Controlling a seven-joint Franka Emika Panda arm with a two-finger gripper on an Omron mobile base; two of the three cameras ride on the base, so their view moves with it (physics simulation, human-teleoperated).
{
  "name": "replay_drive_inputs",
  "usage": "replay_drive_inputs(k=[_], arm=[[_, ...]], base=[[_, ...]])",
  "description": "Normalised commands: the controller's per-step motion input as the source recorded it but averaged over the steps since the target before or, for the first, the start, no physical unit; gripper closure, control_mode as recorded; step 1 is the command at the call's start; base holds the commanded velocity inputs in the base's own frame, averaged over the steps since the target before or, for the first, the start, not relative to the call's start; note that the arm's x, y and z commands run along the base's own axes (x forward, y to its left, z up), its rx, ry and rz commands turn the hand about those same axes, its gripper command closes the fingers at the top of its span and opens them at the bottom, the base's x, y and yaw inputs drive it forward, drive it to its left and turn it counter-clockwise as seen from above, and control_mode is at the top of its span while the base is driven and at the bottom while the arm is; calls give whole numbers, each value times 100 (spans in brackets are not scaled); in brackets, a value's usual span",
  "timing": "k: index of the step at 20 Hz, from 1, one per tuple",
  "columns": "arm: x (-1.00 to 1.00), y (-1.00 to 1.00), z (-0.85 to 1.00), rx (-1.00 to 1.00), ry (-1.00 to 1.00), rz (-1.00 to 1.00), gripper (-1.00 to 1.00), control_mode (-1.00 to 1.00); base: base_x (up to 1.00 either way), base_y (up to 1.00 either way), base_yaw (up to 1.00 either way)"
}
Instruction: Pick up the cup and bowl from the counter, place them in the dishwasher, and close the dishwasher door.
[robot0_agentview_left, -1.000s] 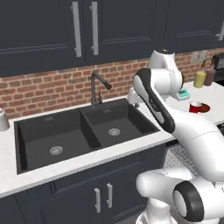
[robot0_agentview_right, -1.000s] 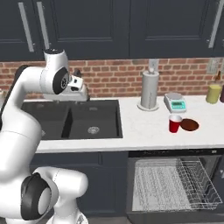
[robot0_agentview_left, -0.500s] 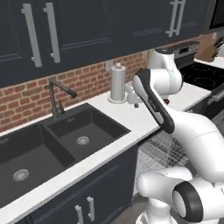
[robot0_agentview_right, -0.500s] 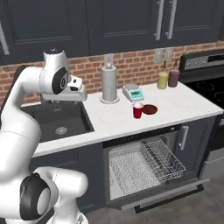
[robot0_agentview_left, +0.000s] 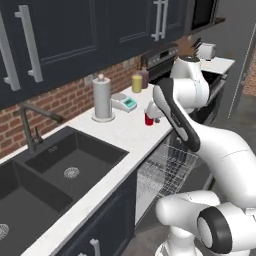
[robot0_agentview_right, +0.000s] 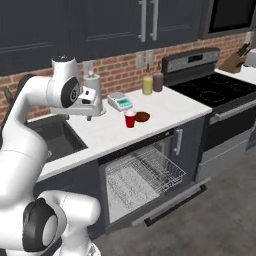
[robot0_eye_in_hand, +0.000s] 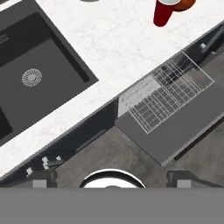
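The gripper is held spread and empty in front of the worktop; the cup is found further right, beside the bowl.

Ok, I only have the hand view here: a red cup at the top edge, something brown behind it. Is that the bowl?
Observer: Yes. In the right base view the bowl sits on the counter right beside the cup, on the side nearer the stove.
Operator: Anything else near them?
Observer: A small scale stands just behind the cup.
Operator: And the end effector?
Observer: The end effector is open and hangs over the floor in front of the counter, clear of the cup.
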Motion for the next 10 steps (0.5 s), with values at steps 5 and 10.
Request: replay_drive_inputs(k=[5,10], arm=[[0,0,0,0,0,0,-100,100],[0,0,0,0,0,0,-100,100]], base=[[0,62,-39],[9,53,-36]])
